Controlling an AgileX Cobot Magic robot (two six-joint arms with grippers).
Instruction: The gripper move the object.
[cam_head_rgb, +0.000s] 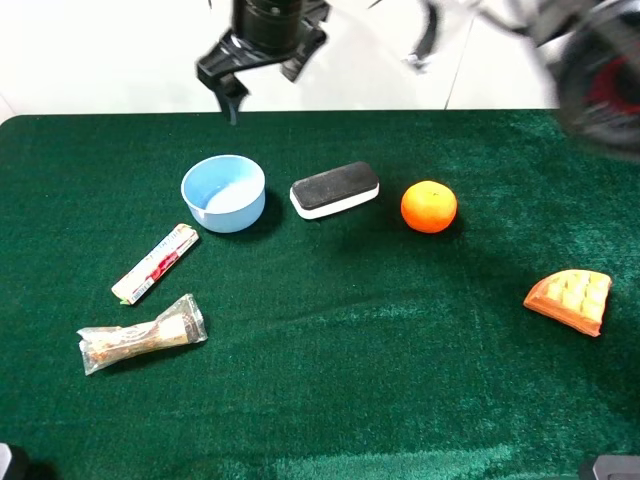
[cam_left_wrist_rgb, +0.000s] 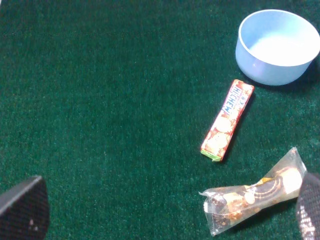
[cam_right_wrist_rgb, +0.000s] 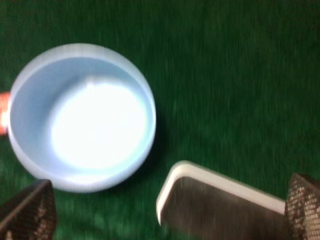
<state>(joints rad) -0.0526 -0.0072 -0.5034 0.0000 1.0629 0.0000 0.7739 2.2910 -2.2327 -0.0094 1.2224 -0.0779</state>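
Note:
The light blue bowl stands upright and empty on the green cloth, left of centre. It also shows in the left wrist view and the right wrist view. My right gripper hangs open above the table's far edge, behind the bowl and not touching it. In its own blurred view the jaws stand wide apart, with the bowl ahead. My left gripper is open and empty over bare cloth, well away from the bowl.
A black-and-white eraser lies just right of the bowl, then an orange fruit. A candy stick and a wrapped snack lie near the bowl's front left. A waffle piece lies at the right.

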